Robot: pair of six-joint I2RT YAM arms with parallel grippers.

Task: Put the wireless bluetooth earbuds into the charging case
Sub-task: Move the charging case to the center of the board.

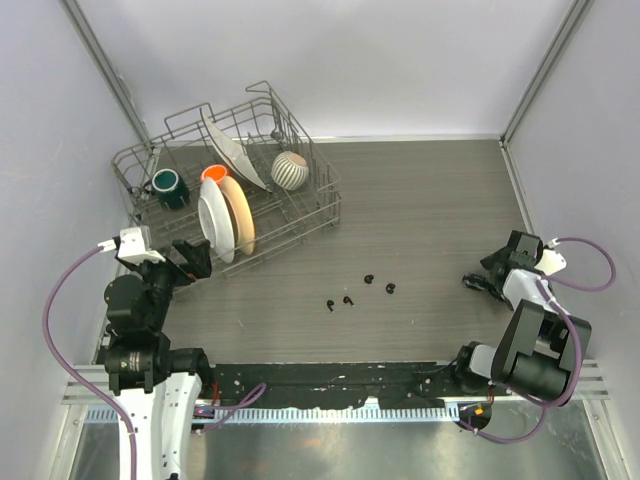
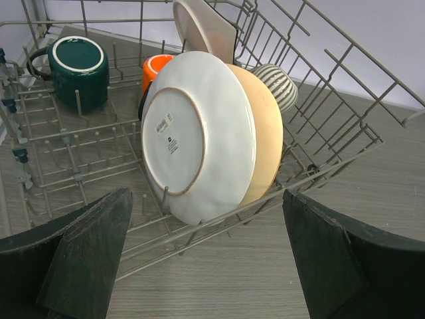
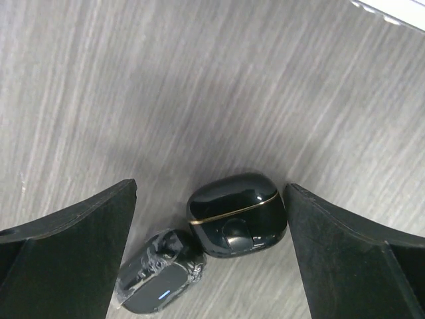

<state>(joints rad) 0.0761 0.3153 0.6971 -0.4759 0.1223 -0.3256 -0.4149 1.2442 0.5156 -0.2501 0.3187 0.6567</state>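
Crowding the far left corner of the wood-grain counter point(image 1: 430, 200), a wire dish rack point(image 1: 140, 165) holds a dark green mug point(image 1: 166, 187), an orange cup point(image 1: 213, 173), a white plate point(image 1: 214, 220) standing on edge against a tan plate point(image 1: 240, 212), a ribbed bowl point(image 1: 290, 171) and a pale dish point(image 1: 232, 148) leaning above them. My left jaws hang released and empty just off the rack's near side, facing the white plate's underside through the wires. The wireless earbuds point(image 1: 347, 299), four tiny black stemmed buds, lie scattered mid-counter towards the near edge, well apart from both pairs of jaws. The charging case point(image 3: 236, 214), a glossy black pebble closed along a thin gold seam, lies near the right edge, directly between my right jaws and just beside one of them; whether it touches, I cannot tell. A film-wrapped black oblong point(image 3: 156, 282) with a small blue light rests against the case. My right jaws are spread wide, grasping nothing.
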